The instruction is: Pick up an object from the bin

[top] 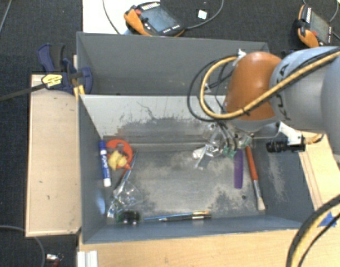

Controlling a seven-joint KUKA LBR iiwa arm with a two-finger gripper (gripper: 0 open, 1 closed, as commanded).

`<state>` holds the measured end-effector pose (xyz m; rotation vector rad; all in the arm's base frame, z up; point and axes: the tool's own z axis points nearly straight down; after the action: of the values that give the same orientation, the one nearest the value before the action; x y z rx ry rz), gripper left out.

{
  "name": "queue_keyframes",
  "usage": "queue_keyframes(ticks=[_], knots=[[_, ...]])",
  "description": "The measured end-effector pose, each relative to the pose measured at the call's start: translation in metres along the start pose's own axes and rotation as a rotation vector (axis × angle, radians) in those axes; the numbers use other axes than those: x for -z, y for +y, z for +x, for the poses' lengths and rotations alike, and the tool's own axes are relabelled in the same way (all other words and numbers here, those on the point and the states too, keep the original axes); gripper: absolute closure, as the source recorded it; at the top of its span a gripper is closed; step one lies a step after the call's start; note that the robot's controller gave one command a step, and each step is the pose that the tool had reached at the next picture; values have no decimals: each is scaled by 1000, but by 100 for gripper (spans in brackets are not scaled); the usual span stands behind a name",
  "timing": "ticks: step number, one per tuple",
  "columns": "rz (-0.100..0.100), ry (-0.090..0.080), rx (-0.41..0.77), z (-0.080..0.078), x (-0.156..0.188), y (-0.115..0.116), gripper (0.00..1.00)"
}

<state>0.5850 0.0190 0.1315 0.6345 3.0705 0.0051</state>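
My gripper [207, 152] hangs low over the bin floor right of the middle, near the back wall, under the orange cover. Just to its right lies a purple marker [238, 171], pointing front to back. Beside that is a thin stick with an orange upper part and a pale wooden lower part [253, 177]. The bare floor lies straight below the gripper, and I see nothing in it.
Along the left wall lie a blue and white marker [104, 164], a yellow rubber duck [119, 160] with an orange ring [121, 147], crumpled clear plastic [123, 196] and a small black piece [129, 218]. A thin blue pen [175, 217] lies by the front wall.
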Motion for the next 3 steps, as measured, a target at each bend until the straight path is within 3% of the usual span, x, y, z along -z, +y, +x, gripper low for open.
queue_keyframes(ticks=[1, 2, 3], knots=[[2, 6, 243, -23, -31, -38, 0], [1, 4, -171, -15, -61, -19, 0], [3, 6, 97, -21, -61, -36, 100]])
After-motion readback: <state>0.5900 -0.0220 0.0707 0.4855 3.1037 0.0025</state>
